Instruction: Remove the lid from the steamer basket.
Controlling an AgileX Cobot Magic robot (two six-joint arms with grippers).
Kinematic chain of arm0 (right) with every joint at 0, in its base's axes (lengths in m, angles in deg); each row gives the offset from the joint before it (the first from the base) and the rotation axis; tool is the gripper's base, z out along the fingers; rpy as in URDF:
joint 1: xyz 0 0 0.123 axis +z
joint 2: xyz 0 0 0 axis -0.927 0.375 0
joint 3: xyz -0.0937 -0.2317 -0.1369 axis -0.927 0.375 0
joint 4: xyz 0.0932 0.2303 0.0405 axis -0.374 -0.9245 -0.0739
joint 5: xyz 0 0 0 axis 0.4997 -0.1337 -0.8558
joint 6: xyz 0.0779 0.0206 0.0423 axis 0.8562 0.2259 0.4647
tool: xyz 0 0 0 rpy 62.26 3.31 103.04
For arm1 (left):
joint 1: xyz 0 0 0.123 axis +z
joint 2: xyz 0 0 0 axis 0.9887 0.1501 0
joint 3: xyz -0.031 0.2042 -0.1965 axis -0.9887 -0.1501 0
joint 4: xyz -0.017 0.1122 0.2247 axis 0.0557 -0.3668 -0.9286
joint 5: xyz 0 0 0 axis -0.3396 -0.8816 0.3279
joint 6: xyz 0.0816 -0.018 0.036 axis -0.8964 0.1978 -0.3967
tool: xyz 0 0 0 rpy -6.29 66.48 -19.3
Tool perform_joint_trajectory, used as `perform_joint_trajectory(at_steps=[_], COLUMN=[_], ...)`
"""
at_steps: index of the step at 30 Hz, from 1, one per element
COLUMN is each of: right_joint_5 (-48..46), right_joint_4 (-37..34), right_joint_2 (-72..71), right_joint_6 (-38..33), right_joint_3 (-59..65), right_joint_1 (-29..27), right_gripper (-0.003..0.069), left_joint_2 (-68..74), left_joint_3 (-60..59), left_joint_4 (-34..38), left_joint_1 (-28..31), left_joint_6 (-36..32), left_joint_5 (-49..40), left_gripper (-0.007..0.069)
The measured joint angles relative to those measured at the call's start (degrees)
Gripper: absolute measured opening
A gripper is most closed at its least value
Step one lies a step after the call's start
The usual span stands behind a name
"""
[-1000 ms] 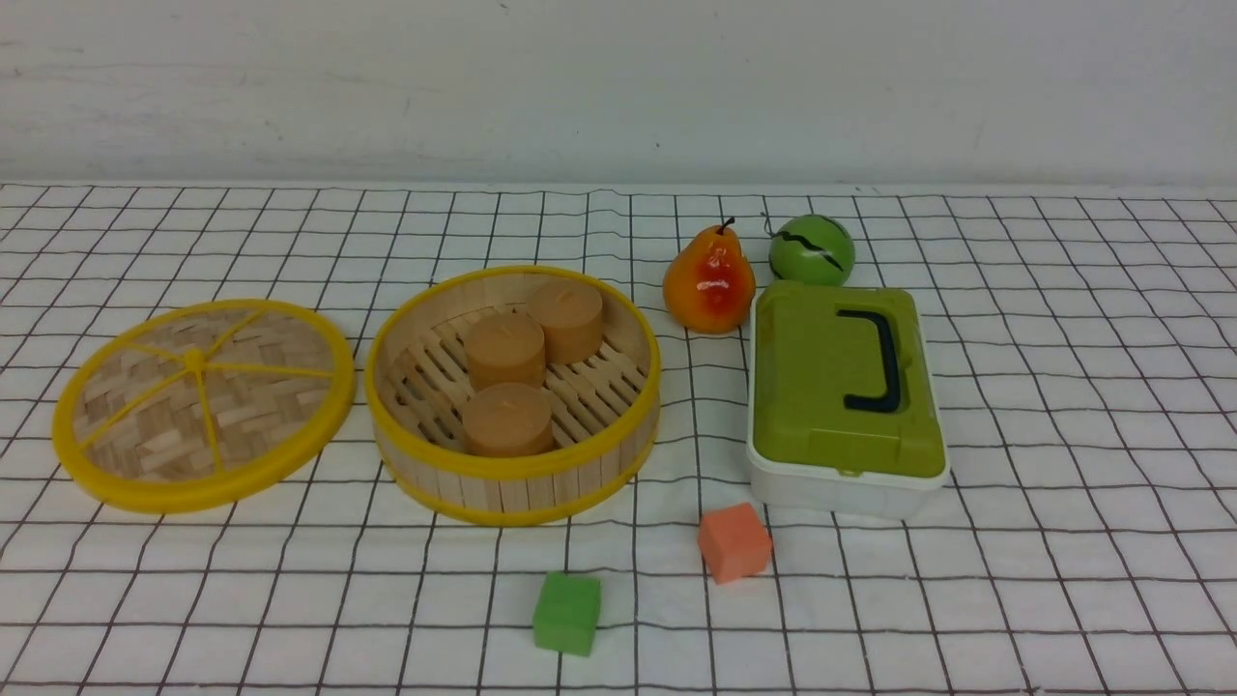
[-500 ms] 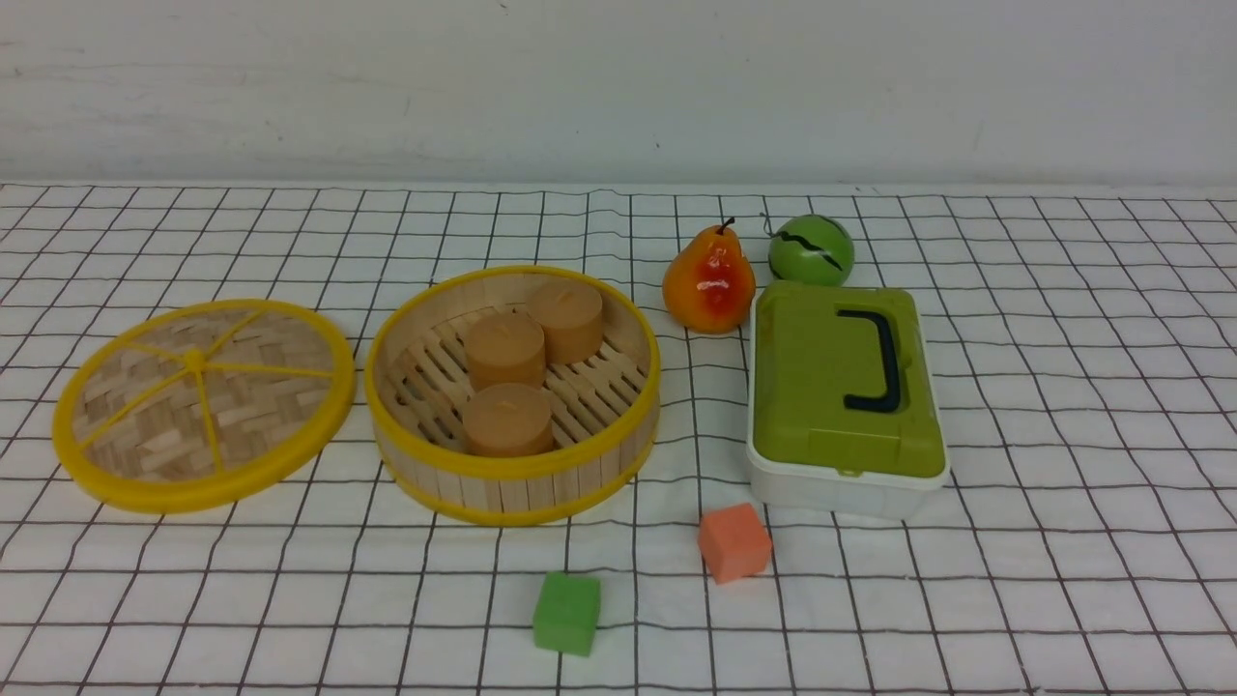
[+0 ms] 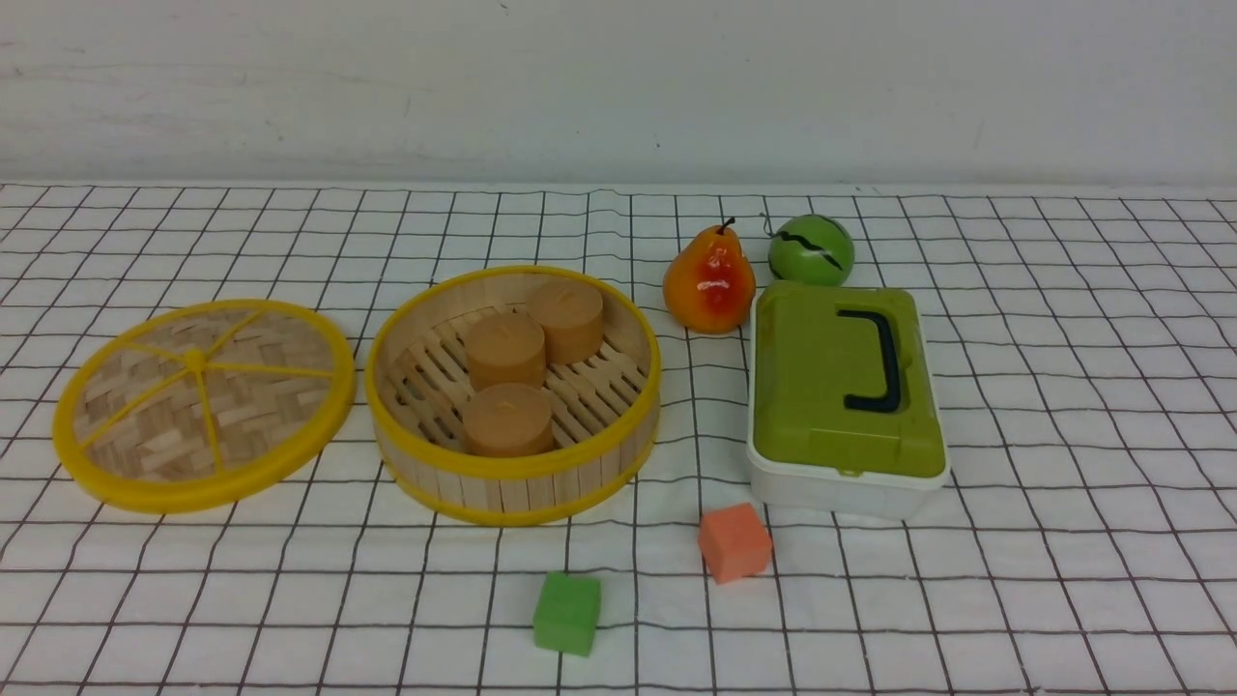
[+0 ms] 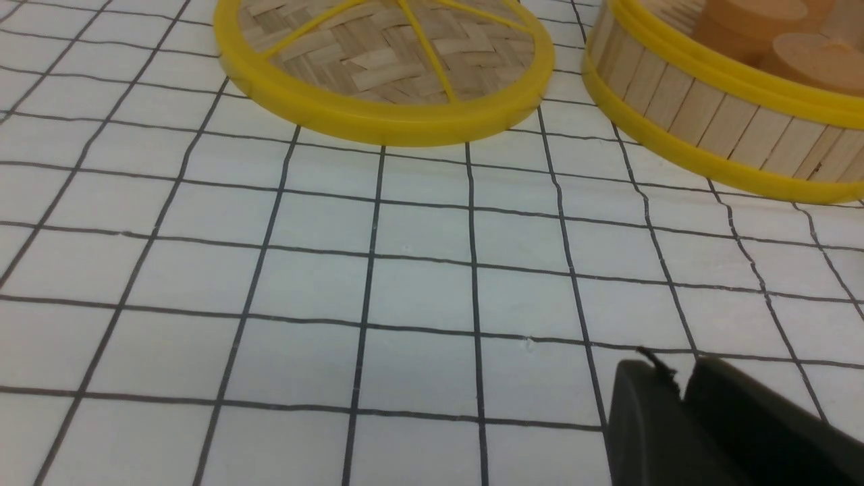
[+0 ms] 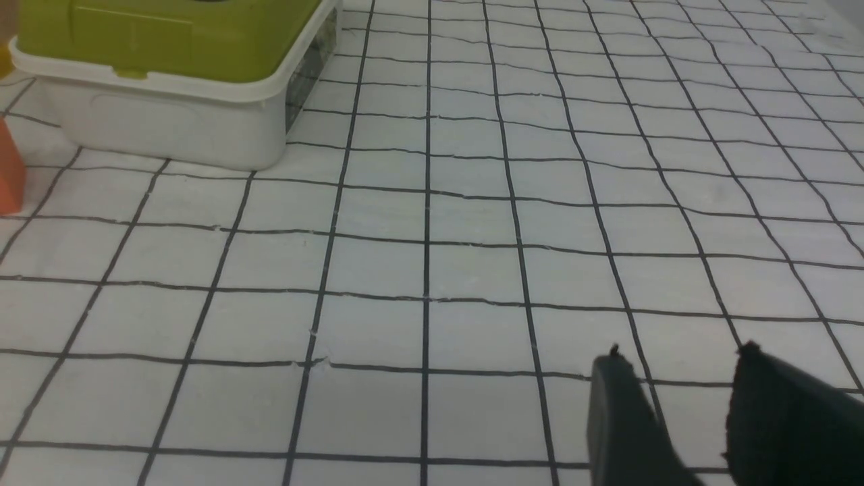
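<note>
Lid (image 3: 203, 404): flat on worktop (image 3: 1063, 387), just left of steamer basket (image 3: 513, 394) — removal looks done.
Left pincer (image 4: 678, 381): pressed together, empty.
Right pincer (image 5: 682, 378): spread, empty — keep both parked clear.

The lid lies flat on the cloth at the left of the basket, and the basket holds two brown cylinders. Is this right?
Not quite. The front view shows three brown cylinders in the basket, not two. The rest holds: the lid lies flat on the cloth at the left of the basket.
</note>
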Motion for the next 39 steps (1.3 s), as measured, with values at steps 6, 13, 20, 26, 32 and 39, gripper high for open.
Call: perform_joint_trajectory(at_steps=[6,13,20,26,32,39], right_joint_5=[0.0,0.0,0.0,0.0,0.0,0.0], right_joint_4=[0.0,0.0,0.0,0.0,0.0,0.0], right_joint_2=[0.0,0.0,0.0,0.0,0.0,0.0], right_joint_6=[0.0,0.0,0.0,0.0,0.0,0.0], right_joint_3=[0.0,0.0,0.0,0.0,0.0,0.0], right_joint_1=[0.0,0.0,0.0,0.0,0.0,0.0], right_gripper=[0.0239,0.0239,0.0239,0.0239,0.0239,0.0239], left_joint_2=[0.0,0.0,0.0,0.0,0.0,0.0], left_joint_3=[0.0,0.0,0.0,0.0,0.0,0.0], left_joint_4=[0.0,0.0,0.0,0.0,0.0,0.0], left_joint_1=[0.0,0.0,0.0,0.0,0.0,0.0], left_joint_6=[0.0,0.0,0.0,0.0,0.0,0.0], left_joint_5=[0.0,0.0,0.0,0.0,0.0,0.0], left_gripper=[0.0086,0.0093,0.0102,0.0108,0.0113,0.0120])
